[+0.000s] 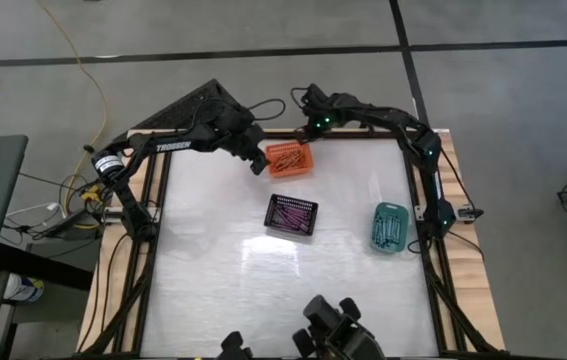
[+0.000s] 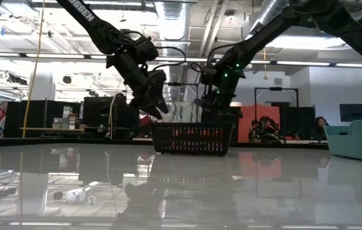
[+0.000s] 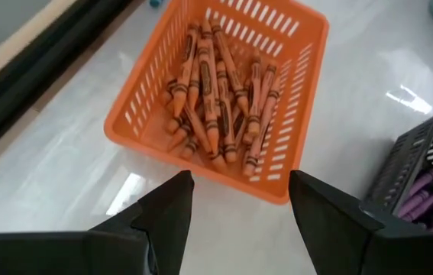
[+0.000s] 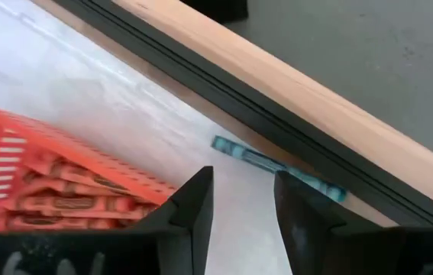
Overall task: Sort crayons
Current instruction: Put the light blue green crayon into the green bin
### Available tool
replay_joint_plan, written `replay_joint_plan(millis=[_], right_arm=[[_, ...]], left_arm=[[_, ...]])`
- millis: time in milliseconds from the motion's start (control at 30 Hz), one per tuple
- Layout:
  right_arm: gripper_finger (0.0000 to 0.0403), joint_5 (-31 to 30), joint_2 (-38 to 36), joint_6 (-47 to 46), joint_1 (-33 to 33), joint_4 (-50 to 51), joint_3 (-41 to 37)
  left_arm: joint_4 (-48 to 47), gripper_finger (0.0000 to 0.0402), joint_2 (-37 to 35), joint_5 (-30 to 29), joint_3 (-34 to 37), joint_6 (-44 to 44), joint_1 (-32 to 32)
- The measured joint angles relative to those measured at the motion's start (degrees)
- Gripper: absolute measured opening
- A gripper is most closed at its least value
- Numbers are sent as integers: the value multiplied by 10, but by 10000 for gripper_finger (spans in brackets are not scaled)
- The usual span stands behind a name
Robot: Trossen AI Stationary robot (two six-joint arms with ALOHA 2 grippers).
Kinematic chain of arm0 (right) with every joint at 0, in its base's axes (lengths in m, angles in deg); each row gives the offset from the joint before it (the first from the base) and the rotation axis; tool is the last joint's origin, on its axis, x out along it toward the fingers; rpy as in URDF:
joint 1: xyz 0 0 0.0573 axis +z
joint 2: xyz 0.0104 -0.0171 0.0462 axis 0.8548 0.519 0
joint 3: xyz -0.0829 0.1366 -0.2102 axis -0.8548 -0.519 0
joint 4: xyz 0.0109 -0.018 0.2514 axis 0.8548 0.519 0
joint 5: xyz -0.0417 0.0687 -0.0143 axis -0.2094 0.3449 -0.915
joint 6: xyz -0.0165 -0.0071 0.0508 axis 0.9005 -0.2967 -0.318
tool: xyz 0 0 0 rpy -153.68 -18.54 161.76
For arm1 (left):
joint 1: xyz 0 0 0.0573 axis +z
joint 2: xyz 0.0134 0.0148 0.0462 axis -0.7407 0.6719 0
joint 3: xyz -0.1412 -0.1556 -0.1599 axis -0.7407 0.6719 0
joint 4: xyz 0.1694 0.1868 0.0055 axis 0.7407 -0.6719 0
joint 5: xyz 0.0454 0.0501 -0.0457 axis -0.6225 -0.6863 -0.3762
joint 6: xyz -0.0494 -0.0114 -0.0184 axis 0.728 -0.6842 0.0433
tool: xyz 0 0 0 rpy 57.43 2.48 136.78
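The left gripper [image 3: 239, 202] hangs just above the table beside the orange basket [image 1: 290, 159], its fingers partly open with nothing between them. That basket sits near the table's far edge and holds a loose heap of orange crayons [image 3: 220, 99]. The right gripper [image 4: 243, 202] hovers over the far side of the same basket, close to the table's wooden border; its fingers stand partly apart and empty. Just ahead of them one teal crayon [image 4: 277, 168] lies on the table [image 1: 263, 290] against the dark rail, outside every basket. In the middle of the table the black basket [image 1: 292, 215] holds purple crayons [image 3: 422, 195]. Toward the right edge, well apart from the other two, the teal basket [image 1: 390, 227] holds teal crayons [image 1: 389, 229].
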Motion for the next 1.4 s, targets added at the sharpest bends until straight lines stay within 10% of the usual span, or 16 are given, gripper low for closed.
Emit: replay_joint_plan(millis=[833, 1400], right_arm=[[145, 58, 32, -58, 17, -25, -8], [145, 9, 8, 109, 12, 8, -8]], left_arm=[[-27, 207, 0, 0, 0, -5, -2], [-31, 207, 0, 2, 0, -6, -2]])
